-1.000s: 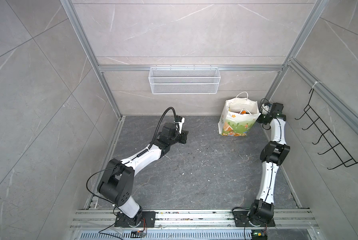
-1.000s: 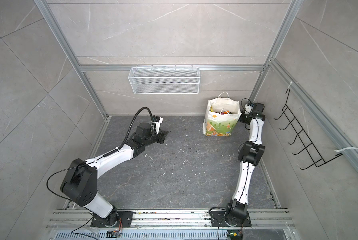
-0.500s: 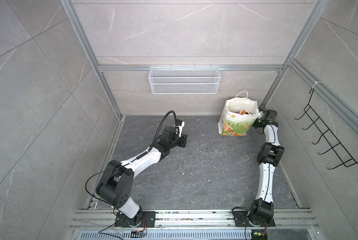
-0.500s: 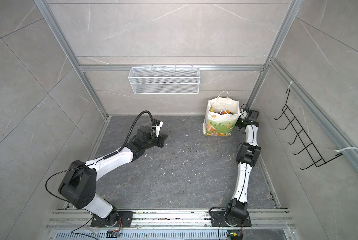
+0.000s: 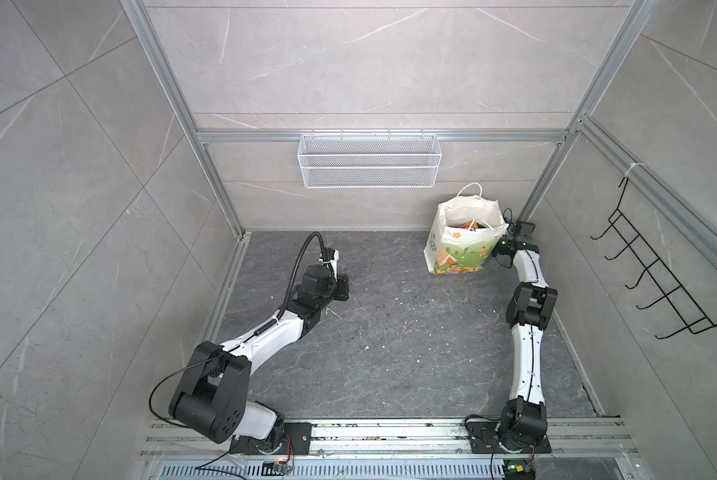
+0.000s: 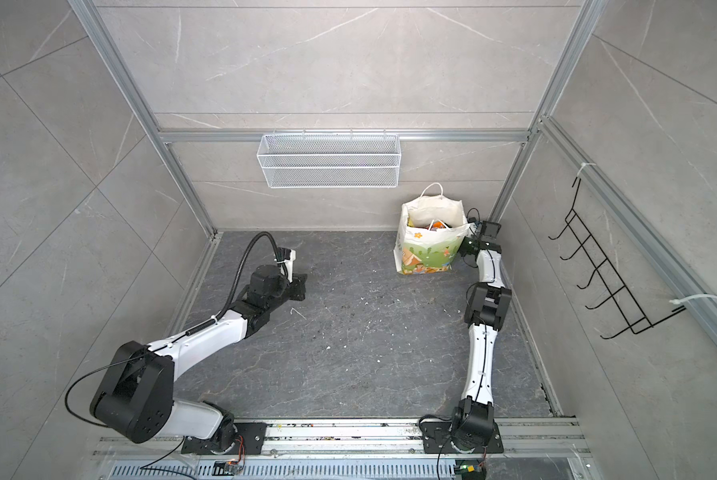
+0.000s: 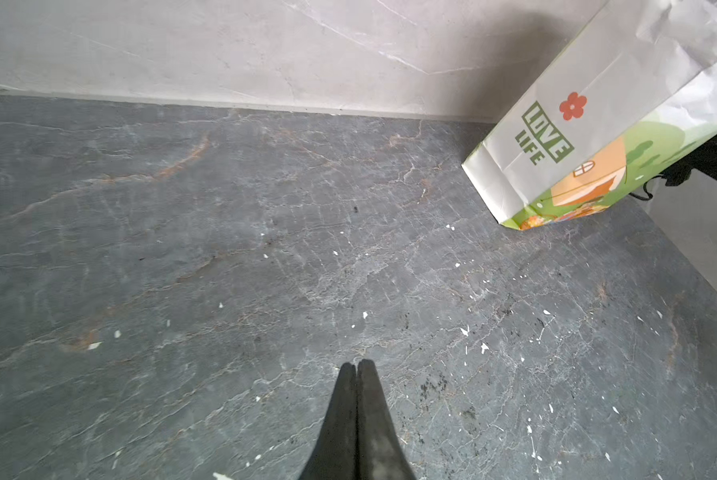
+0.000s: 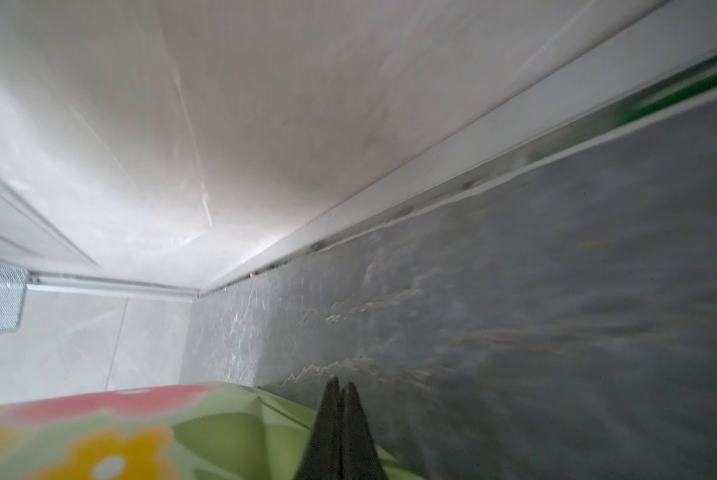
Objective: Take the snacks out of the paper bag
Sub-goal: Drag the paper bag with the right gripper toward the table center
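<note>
The paper bag stands upright and open-topped in the back right corner; its green "LOVE LIFE" lettering shows in the left wrist view. Orange and yellow snacks peek out of its mouth; the rest are hidden inside. My right gripper is shut and empty, its fingers lying along the bag's green printed side near the right wall. My left gripper is shut and empty, low over the bare floor well left of the bag.
A white wire-mesh basket hangs on the back wall. A black wire hook rack is fixed to the right wall. White flecks dot the dark stone floor.
The right gripper has dropped from beside the bag's rim to lower along its right side. The left gripper has sunk and drawn back slightly toward the front left.
</note>
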### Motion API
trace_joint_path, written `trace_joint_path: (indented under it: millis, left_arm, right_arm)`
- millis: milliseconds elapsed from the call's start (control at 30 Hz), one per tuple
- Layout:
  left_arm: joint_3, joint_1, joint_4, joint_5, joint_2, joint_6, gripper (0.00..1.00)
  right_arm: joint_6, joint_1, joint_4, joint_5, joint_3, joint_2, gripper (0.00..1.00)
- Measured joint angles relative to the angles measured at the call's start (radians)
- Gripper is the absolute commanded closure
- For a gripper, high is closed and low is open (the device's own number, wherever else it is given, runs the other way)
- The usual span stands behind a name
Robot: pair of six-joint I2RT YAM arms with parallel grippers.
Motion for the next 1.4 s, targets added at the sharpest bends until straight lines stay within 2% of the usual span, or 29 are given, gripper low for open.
trace_joint_path:
  millis: [133, 300, 533, 700, 867, 1067, 1400]
  left_arm:
    - [-0.025, -0.001, 0.015, -0.018, -0.042, 0.014, 1.0]
    - [-0.054, 0.006, 0.021, -0.04, -0.049, 0.016, 1.0]
    - [-0.061, 0.076, 0.038, -0.04, -0.042, -0.016, 1.0]
    - [-0.061, 0.107, 0.045, -0.033, -0.022, -0.026, 1.0]
    - [-0.061, 0.125, 0.049, -0.022, -0.017, -0.027, 1.0]
    - [-0.107, 0.128, 0.067, -0.012, -0.034, -0.027, 1.0]
    - [-0.201, 0.128, 0.051, -0.018, -0.185, -0.027, 1.0]
  right_arm:
    - [-0.049, 0.042, -0.028, -0.003, -0.1, -0.054, 1.0]
    - [-0.121, 0.088, -0.034, 0.009, -0.311, -0.185, 1.0]
    - [-0.164, 0.158, -0.015, 0.04, -0.599, -0.384, 0.99]
    - [-0.15, 0.224, 0.099, 0.09, -0.901, -0.568, 0.99]
    - [-0.13, 0.318, 0.211, 0.119, -1.11, -0.676, 0.98]
    - [-0.111, 0.439, 0.299, 0.15, -1.239, -0.748, 0.98]
    - [-0.084, 0.545, 0.365, 0.187, -1.258, -0.764, 0.95]
